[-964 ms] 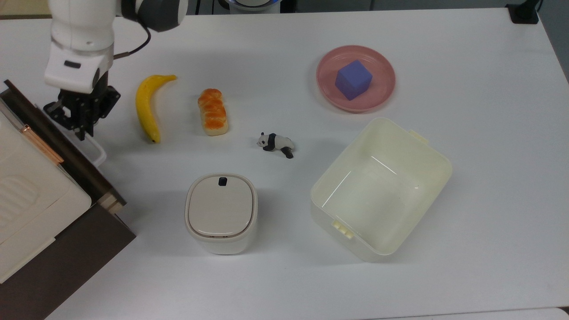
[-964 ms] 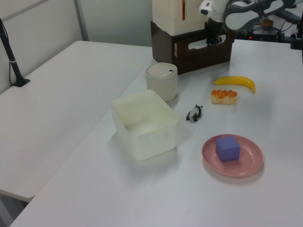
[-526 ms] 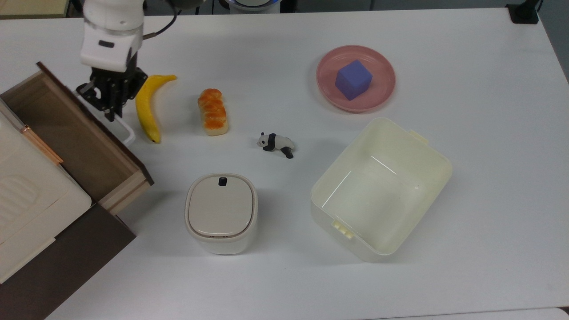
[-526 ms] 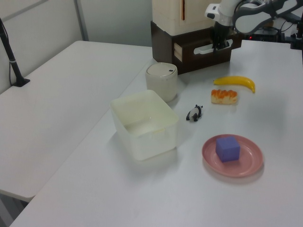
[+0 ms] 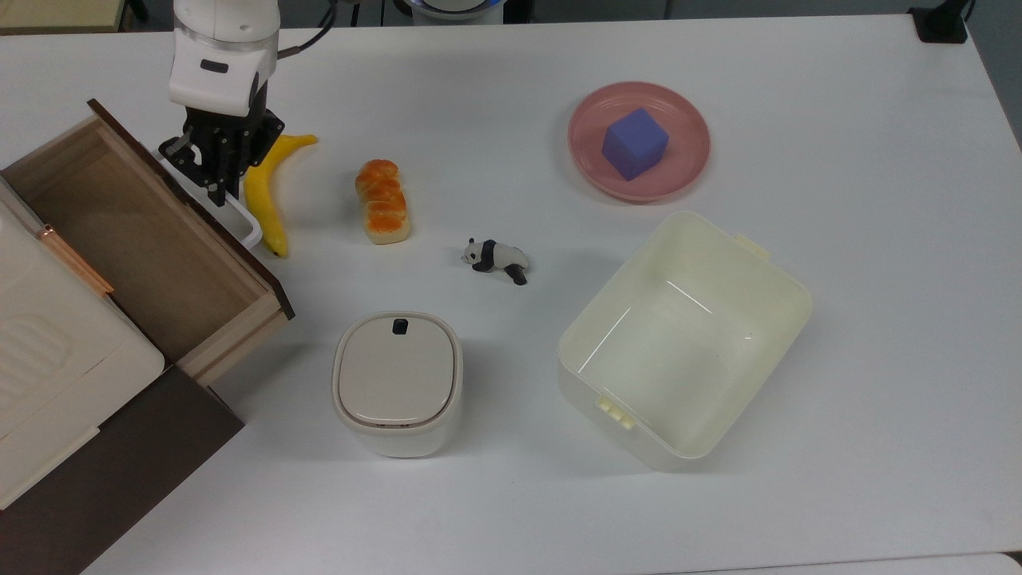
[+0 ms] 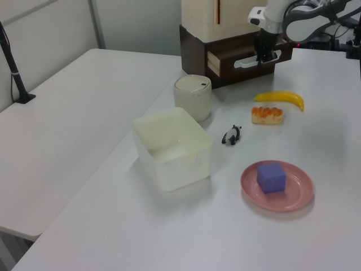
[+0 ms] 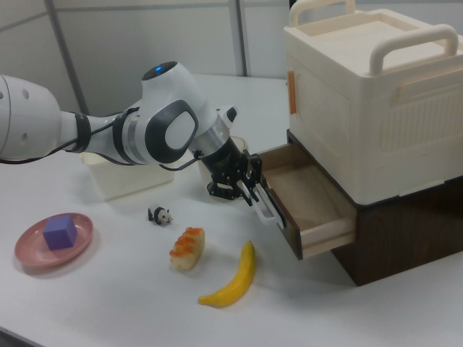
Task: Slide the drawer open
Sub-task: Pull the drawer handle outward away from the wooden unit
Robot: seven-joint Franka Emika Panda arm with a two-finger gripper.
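The drawer (image 5: 152, 239) is sitting pulled out from the dark cabinet (image 5: 120, 471) at the top view's left, w/ its light-wood inside showing and nothing lying in it that I can see. The white appliance (image 5: 56, 351) is sitting on top of the cabinet. In the right view the drawer (image 7: 307, 210) is sticking out toward the arm, under the big cream box.

The gripper (image 5: 214, 188) is pointing down at the white handle (image 5: 231, 216) on the dark front panel, fingers pinching the bar near its far end in the top view. In the left view the gripper (image 6: 265, 56) is hanging right at the handle (image 6: 251, 61); in the right view the gripper (image 7: 249, 194) is sitting on the handle (image 7: 266, 206) too.

The banana (image 5: 267, 188) is lying just beside the handle on the top view's right, looking like it's touching or nearly touching it, can't tell which. The bread (image 5: 382, 200) is lying a bit further right, then the panda (image 5: 495, 257).

The lidded bin (image 5: 397, 383) is standing near the drawer's front corner, apart from it. The tub (image 5: 607, 375) is sitting open-topped on the top view's right, and the pink plate (image 5: 687, 168) w/ the purple cube (image 5: 635, 142) on it is sitting beyond it. All of it is on the white table (image 5: 878, 239).
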